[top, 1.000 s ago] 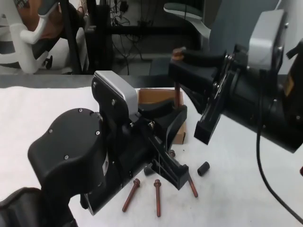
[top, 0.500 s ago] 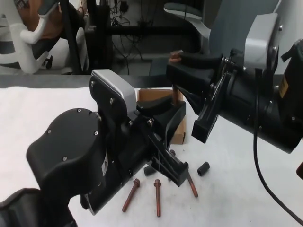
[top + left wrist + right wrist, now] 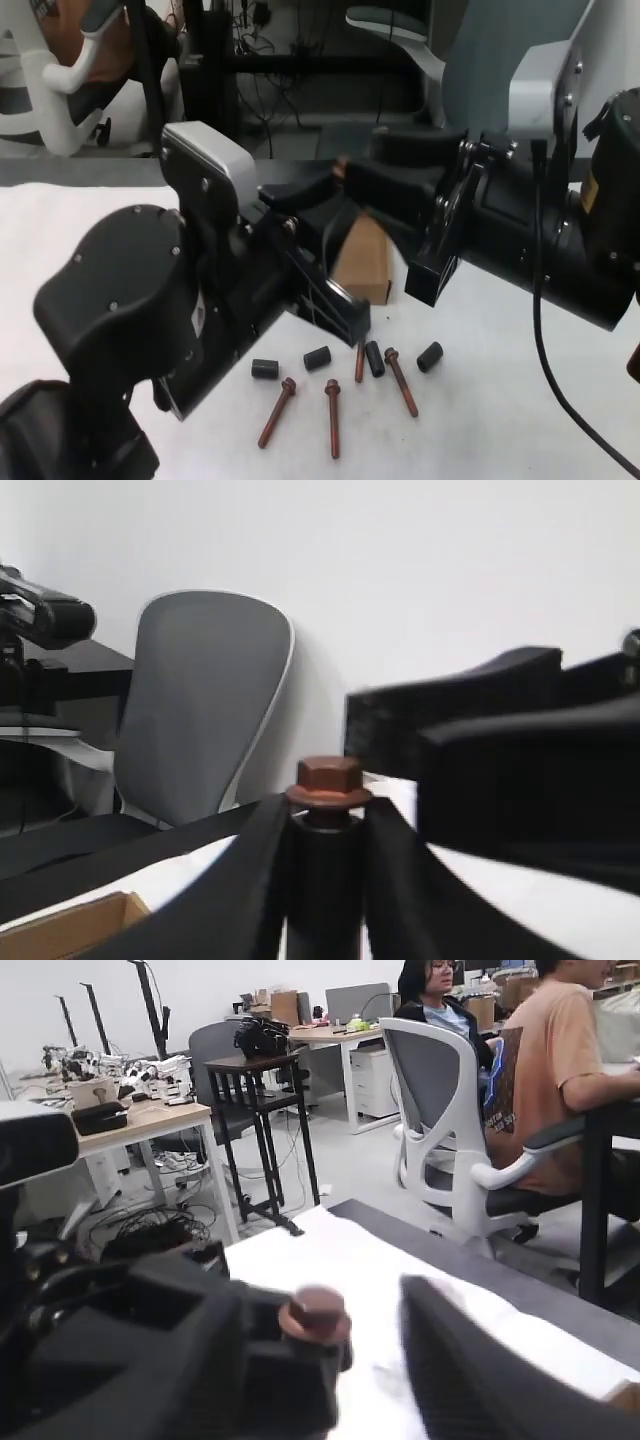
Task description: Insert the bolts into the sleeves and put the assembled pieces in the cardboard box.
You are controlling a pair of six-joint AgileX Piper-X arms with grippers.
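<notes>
Over the last second the two arms have drifted together toward the left of the high view. The left end effector (image 3: 328,825) has risen from in front of the box (image 3: 365,265) to a spot above and to the left of it. The bolt (image 3: 328,780) has dropped relative to the right end effector (image 3: 368,175), which came across with it.

In the left wrist view, the left end effector's fingers (image 3: 255,880) are closed against both sides of an upright black sleeve (image 3: 325,880). The bolt's copper head sits right on the sleeve's top, so we judge the bolt fully pushed in. The right end effector is close beside that head. We cannot tell whether it grips the bolt or has let go.

We read the insertion for this pair as done. What remains is for the right arm to back off and for the left arm to carry the piece over the box opening, which now lies below and to the right of it.

The left arm's shift has also uncovered more of the surface (image 3: 520,400) in front of the box. Four loose bolts (image 3: 332,418) and four loose sleeves (image 3: 317,357) lie there, so several pairs are left to assemble.
</notes>
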